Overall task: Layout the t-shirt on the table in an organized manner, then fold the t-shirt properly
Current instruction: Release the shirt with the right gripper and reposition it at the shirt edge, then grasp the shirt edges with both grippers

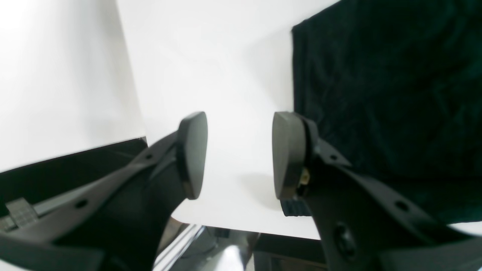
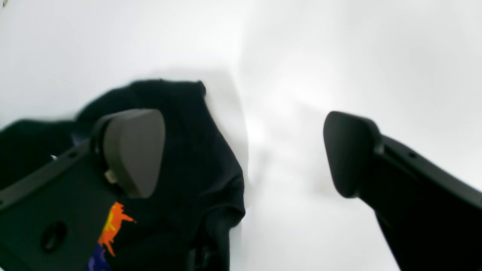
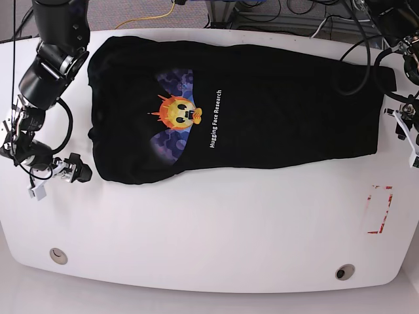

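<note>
Both claws, left claw (image 1: 240, 155) and right claw (image 2: 244, 152), gape empty over the white table (image 3: 216, 216) beside the t-shirt (image 3: 275, 111).

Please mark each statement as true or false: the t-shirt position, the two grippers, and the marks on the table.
1. The t-shirt lies spread on the table with its print facing up. True.
2. The right gripper is clamped on the cloth. False: its jaws stand wide open and hold nothing.
3. The left gripper holds nothing. True.
4. The red tape outline is covered by the t-shirt. False: it lies on bare table, apart from the cloth.
5. The t-shirt is folded into a small square. False: it lies in a long shape across the table.
</note>
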Tool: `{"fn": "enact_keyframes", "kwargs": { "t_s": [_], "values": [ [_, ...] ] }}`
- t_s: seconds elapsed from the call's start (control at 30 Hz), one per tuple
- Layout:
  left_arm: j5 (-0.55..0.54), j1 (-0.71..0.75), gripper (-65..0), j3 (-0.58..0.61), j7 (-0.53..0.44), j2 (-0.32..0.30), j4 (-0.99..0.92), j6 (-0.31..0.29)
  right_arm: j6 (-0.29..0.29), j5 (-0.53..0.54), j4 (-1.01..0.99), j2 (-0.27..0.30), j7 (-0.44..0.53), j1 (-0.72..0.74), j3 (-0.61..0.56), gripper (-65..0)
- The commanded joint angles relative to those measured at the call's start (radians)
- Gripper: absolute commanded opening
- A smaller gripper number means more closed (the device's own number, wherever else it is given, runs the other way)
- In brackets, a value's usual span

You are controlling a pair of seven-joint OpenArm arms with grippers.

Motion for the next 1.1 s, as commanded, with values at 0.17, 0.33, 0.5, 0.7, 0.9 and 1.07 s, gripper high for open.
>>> {"fn": "enact_keyframes", "kwargs": {
  "t_s": [0.17, 0.33, 0.5, 0.7, 0.9, 1.07],
  "values": [
    [-0.002, -0.042, -39.0, -0.004, -0.007, -0.004, 0.014, -0.001, 0.016, -0.096, -0.125, -0.018, 0.097, 0.073, 0.002, 0.0],
    [-0.002, -0.094, -39.0, -0.004, -0.007, 0.013, 0.011, -0.001, 0.016, -0.103, -0.165, -0.047, 0.130, 0.070, 0.002, 0.0],
    [-0.002, -0.157, -39.0, -0.004, -0.007, 0.038, 0.011, -0.001, 0.016, -0.103, -0.173, -0.076, 0.130, 0.067, 0.002, 0.0],
    [-0.002, -0.211, -39.0, 0.011, -0.007, 0.059, 0.009, -0.001, 0.016, -0.103, -0.173, -0.102, 0.130, 0.066, 0.002, -0.2],
    [-0.002, -0.223, -39.0, 0.023, -0.007, 0.067, -0.011, -0.001, 0.016, -0.103, -0.173, -0.121, 0.130, 0.066, 0.002, -11.4],
    [-0.002, -0.223, -39.0, 0.019, -0.021, 0.067, -0.086, 0.026, 0.016, -0.103, -0.173, -0.130, 0.130, 0.064, 0.002, -41.1]
  ]
}}
